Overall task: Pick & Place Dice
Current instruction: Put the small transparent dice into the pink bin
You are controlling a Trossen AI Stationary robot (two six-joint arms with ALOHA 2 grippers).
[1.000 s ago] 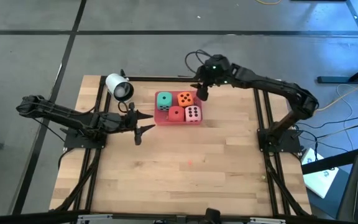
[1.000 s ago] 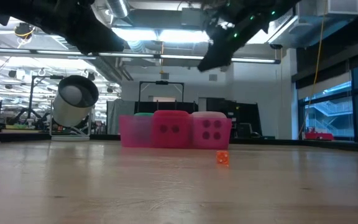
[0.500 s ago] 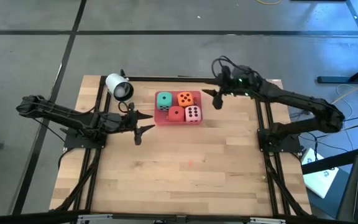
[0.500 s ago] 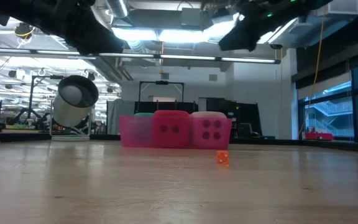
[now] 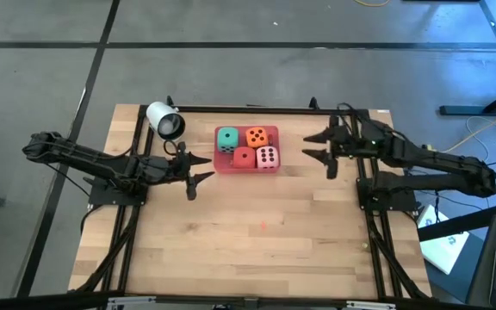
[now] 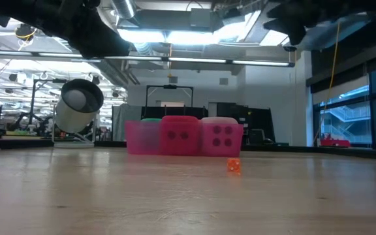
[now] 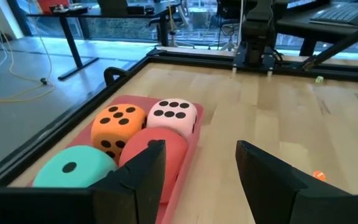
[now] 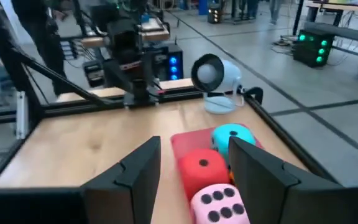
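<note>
Pink tray (image 5: pixel 246 169) at the far middle of the table is holding all four dice in a tight square — teal-green die (image 5: pixel 227 138) far-left, orange die (image 5: pixel 257 136) far-right, red die (image 5: pixel 244 157) near-left, pale pink die (image 5: pixel 267 157) near-right, every one close to its neighbours. Both arms are raised on either side of that block, pointing in at it. The left gripper (image 5: pixel 198 170) is just beside the tray's left edge, fingers partly apart and holding nothing, and from its wrist camera the red die (image 7: pixel 156 147) sits to the left, partly behind the left finger. The right gripper (image 5: pixel 319 148) is a bit farther off on the other side, also partly spread and empty, with the pale pink die closest to it. So my guess is left arm is nearer for whatever comes next — though cubes have no long axis, so approach angle hardly matters. There's a white lamp (image 5: pixel 164 120) at the far left too.
</note>
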